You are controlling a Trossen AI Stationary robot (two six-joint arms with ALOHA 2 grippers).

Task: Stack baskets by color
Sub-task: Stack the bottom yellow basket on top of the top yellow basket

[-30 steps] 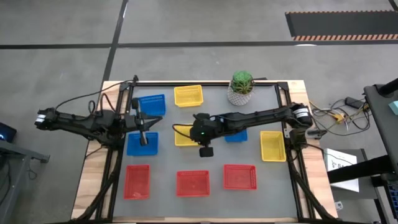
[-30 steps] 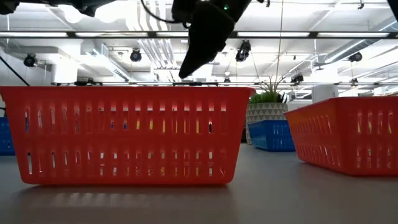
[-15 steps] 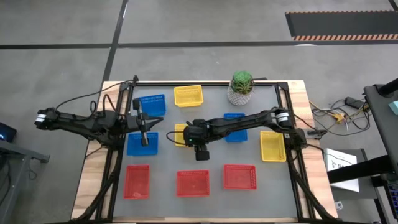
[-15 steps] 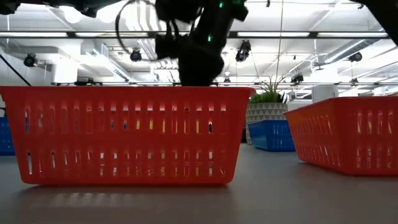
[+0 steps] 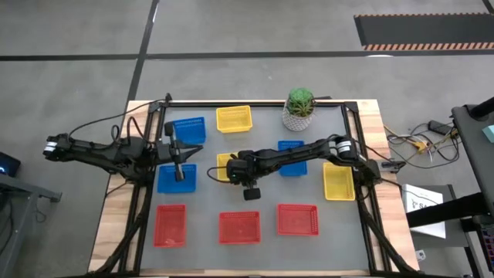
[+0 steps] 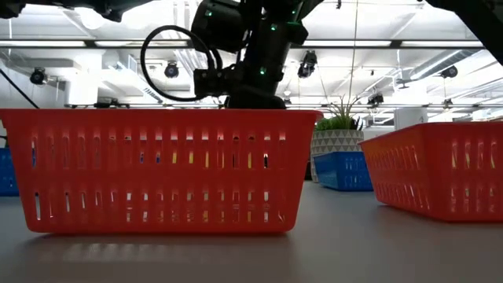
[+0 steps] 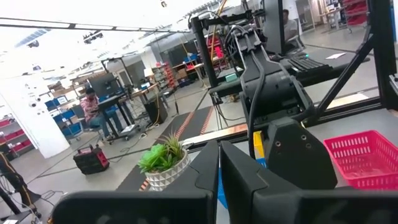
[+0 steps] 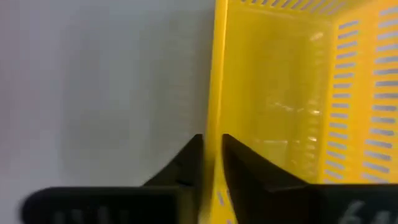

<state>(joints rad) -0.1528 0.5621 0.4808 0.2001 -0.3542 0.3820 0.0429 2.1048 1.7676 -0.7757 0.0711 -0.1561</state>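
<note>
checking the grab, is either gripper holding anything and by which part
The right gripper is shut on the middle yellow basket, pinching its side wall at the rim. The left gripper is shut, holding nothing.

The yellow basket [image 8: 292, 93] is looking like smooth, shiny plastic with slits. The table [image 5: 262, 197] is looking grey and matt, with wood edges.

Nine shallow mesh baskets sit upright and unstacked on the worktop: three red [image 5: 239, 227] along the front edge, two blue [image 5: 188, 130] by the left edge, a third blue [image 5: 292, 157] mid-worktop, yellow ones at the back [image 5: 234, 118], centre [image 5: 226, 167] and right edge [image 5: 339, 181].
</note>
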